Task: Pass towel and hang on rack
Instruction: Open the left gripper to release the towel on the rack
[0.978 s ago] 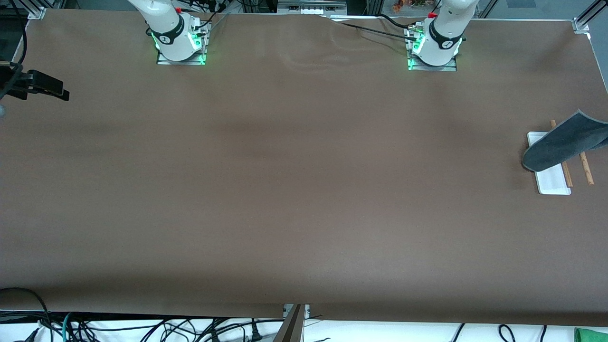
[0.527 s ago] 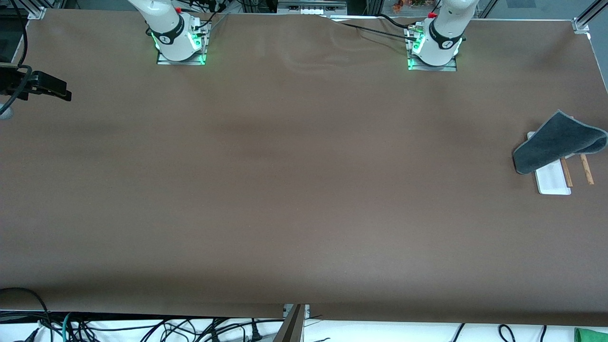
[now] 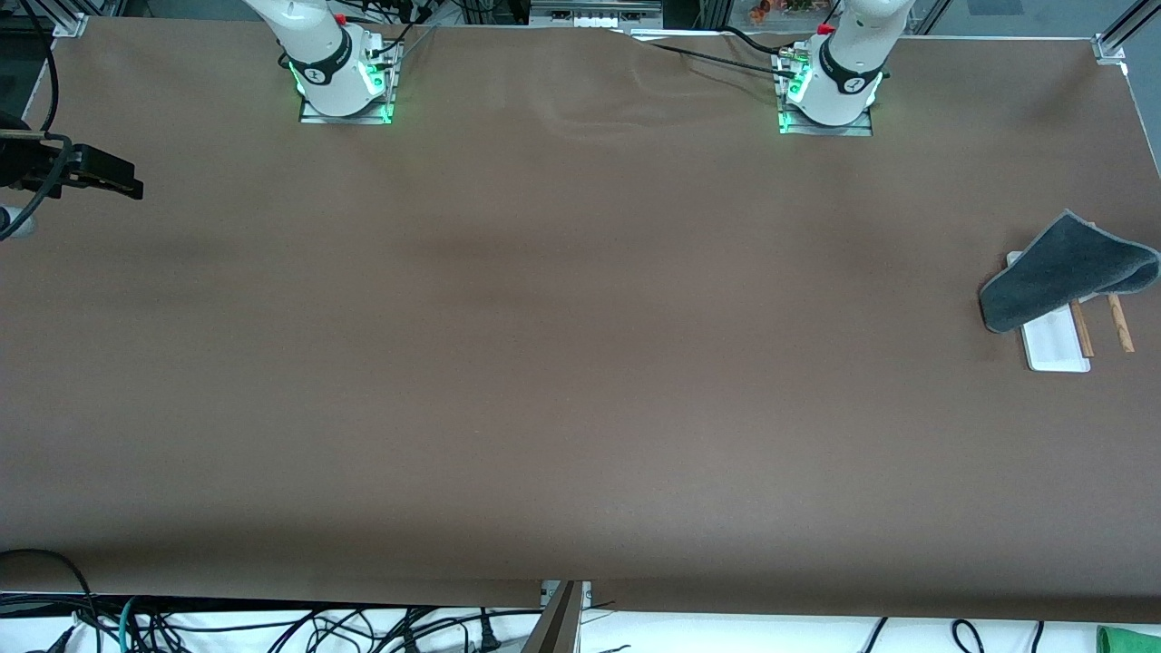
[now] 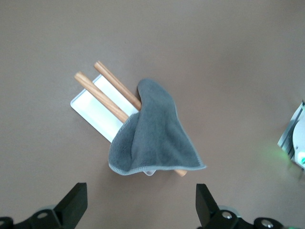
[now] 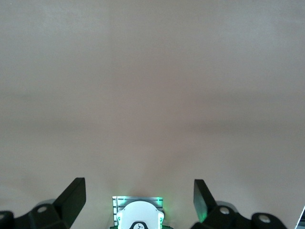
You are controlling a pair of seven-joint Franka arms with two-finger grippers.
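Observation:
The dark grey towel [image 3: 1066, 272] hangs draped over the rack at the left arm's end of the table. The rack's white base [image 3: 1057, 349] and brown rods [image 3: 1120, 322] stick out from under it. In the left wrist view the towel [image 4: 152, 138] covers one end of the two rods [image 4: 100, 93] above the white base [image 4: 90, 107]. My left gripper [image 4: 140, 193] is open and empty above the rack, clear of the towel; it is out of the front view. My right gripper [image 3: 104, 172] is open and empty [image 5: 139, 188] over the table's edge at the right arm's end.
The right arm's base [image 3: 340, 77] and the left arm's base [image 3: 830, 91] stand along the table's back edge. The right base also shows in the right wrist view [image 5: 138, 214]. Cables [image 3: 272, 630] lie below the table's front edge.
A second ago the towel hung higher, running off the picture's edge; it has dropped onto the rack and lies still, let go by the left gripper. The right gripper drifted slightly inward over the table.

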